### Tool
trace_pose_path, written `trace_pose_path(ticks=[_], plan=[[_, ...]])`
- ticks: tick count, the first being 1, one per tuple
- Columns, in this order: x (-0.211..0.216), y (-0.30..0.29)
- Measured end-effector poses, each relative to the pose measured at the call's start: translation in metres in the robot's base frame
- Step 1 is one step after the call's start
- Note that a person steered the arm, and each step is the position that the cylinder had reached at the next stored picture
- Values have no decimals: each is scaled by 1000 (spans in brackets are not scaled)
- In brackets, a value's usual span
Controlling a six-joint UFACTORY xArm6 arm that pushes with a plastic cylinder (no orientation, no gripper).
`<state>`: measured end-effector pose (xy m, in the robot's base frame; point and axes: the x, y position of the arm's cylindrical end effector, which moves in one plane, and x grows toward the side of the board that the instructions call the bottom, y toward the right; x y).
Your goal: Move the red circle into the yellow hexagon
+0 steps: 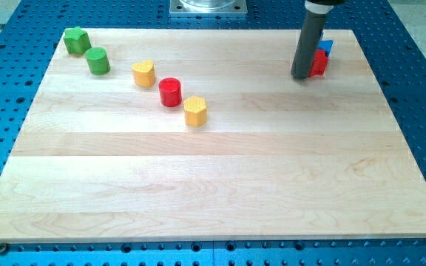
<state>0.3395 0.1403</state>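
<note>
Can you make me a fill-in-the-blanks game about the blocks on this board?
1. The red circle sits between two blocks coloured ____.
2. My tip is at the view's top right, beside a red block, and behind that block is a ____ one.
3. The two blocks nearest the view's top left corner are both ____.
4. From the red circle, the yellow hexagon lies toward the view's lower ____.

Missing words: yellow; blue; green; right

The circle (170,91) is sitting between the heart (143,73) at its upper left and the hexagon (195,111) at its lower right, nearly touching the hexagon.
</note>
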Motion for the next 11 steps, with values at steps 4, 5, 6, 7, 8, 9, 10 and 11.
trace_pose_path(ticks=[4,5,6,7,8,9,10,11], plan=[[161,-188],[152,-191],[152,-211],[152,-218],[149,-223],[105,-221],[66,-126],[56,-39]])
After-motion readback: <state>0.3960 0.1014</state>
